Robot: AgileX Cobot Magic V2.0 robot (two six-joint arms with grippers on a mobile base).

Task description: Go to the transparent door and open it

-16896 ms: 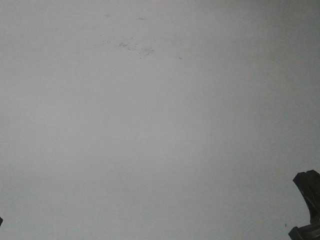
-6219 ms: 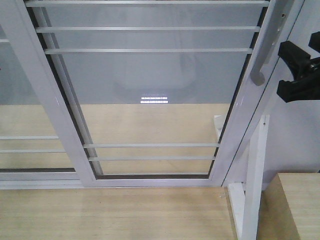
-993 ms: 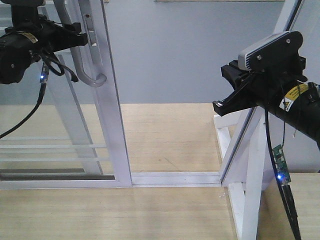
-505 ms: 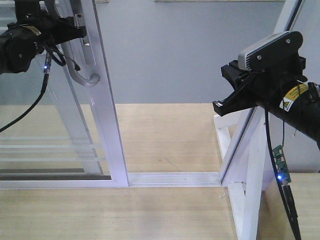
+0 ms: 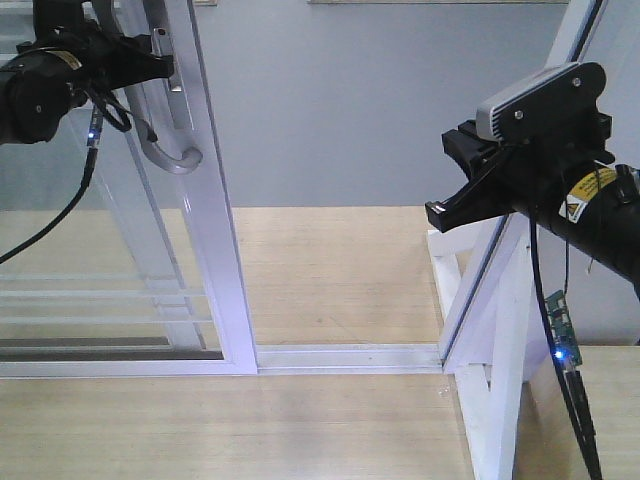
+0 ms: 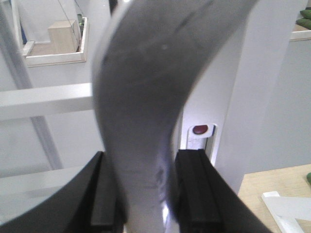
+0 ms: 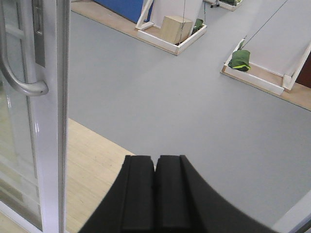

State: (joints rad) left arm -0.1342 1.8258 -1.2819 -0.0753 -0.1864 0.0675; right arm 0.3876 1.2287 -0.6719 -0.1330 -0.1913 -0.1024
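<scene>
The transparent door (image 5: 205,230) is a white-framed glass panel with thin bars, slid to the left; its stile also shows in the right wrist view (image 7: 51,121). Its curved silver-grey handle (image 5: 165,150) hangs on the stile. My left gripper (image 5: 150,62) is shut on that handle at the top left; in the left wrist view the handle (image 6: 146,111) fills the gap between the black fingers (image 6: 192,189). My right gripper (image 5: 450,195) is shut and empty, held in the doorway at mid right. In the right wrist view the right gripper (image 7: 155,167) points over grey floor, with the handle (image 7: 24,82) far left.
A slanted white support post (image 5: 510,330) and frame stand at the right. The floor track (image 5: 350,355) crosses between door and post. Wooden flooring (image 5: 250,430) lies in front, grey floor beyond. Wooden-edged pens with boxes and green bags (image 7: 240,60) lie farther off.
The door and my left gripper have slid a little further left, then held almost still, and are now starting to move again. The right arm moved earlier but is now still.
</scene>
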